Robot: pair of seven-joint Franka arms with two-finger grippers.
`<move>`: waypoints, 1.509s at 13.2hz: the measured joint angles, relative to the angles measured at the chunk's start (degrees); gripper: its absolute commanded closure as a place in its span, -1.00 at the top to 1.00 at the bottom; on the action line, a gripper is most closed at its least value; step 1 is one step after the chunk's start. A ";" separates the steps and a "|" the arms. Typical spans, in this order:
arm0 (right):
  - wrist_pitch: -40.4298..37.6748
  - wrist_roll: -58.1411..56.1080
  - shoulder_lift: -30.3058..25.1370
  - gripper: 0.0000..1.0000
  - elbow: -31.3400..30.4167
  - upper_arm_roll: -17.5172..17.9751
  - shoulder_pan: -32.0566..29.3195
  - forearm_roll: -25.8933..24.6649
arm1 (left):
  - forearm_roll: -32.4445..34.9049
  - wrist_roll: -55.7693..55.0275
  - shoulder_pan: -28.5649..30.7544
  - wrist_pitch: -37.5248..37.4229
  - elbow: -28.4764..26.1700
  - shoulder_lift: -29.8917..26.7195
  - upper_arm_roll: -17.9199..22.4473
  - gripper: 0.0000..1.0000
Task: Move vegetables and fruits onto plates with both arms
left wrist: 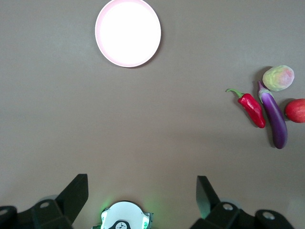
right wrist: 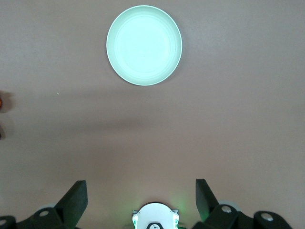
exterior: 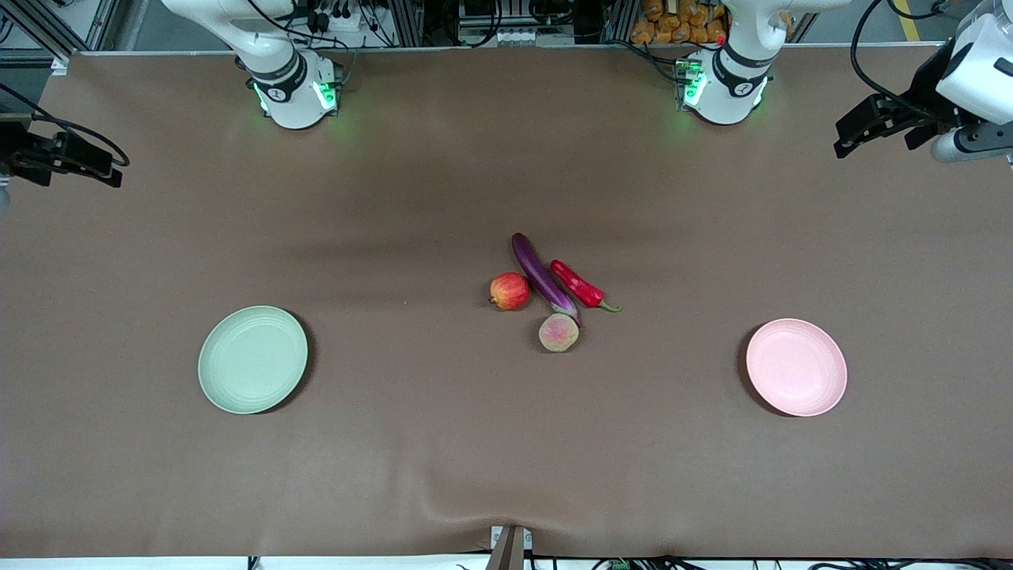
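Nothing is moved yet; eggplant (exterior: 541, 274), chili (exterior: 580, 286), apple (exterior: 510, 290) and peach (exterior: 559, 332) cluster mid-table; green plate (exterior: 252, 359) and pink plate (exterior: 796, 366) sit bare. Left gripper (left wrist: 142, 191) and right gripper (right wrist: 141, 191) hang spread and empty, each over its own end of the table.

Two white robot arms wait raised at the frame's upper corners. The left end effector (exterior: 863, 131) and right end effector (exterior: 95, 170) both hang empty, fingers spread wide.

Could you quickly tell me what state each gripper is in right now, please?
Left gripper: open, holding nothing, up over the left arm's end of the table.
Right gripper: open, holding nothing, up over the right arm's end.
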 measured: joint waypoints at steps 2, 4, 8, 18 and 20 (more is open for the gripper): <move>-0.07 0.00 0.01 1.00 -0.15 -0.03 0.00 0.00 | 0.00 0.00 0.01 0.54 -0.29 0.00 -0.17 1.00; -0.06 0.00 0.24 1.00 -0.31 -0.04 0.00 0.00 | 0.08 0.00 0.09 2.45 -1.74 0.05 -0.17 1.00; -0.25 0.00 0.49 1.00 -0.37 -0.03 0.01 0.00 | 0.09 0.00 0.07 6.44 -4.49 0.31 -0.21 1.00; -1.40 0.75 2.51 1.00 -0.82 0.40 2.45 1.41 | 0.48 -13.50 -0.08 17.40 -10.58 2.69 -8.83 1.00; -0.55 5.75 4.54 1.00 -0.85 0.42 4.45 4.13 | 2.44 -17.85 -0.13 20.69 -11.43 5.01 -11.55 1.00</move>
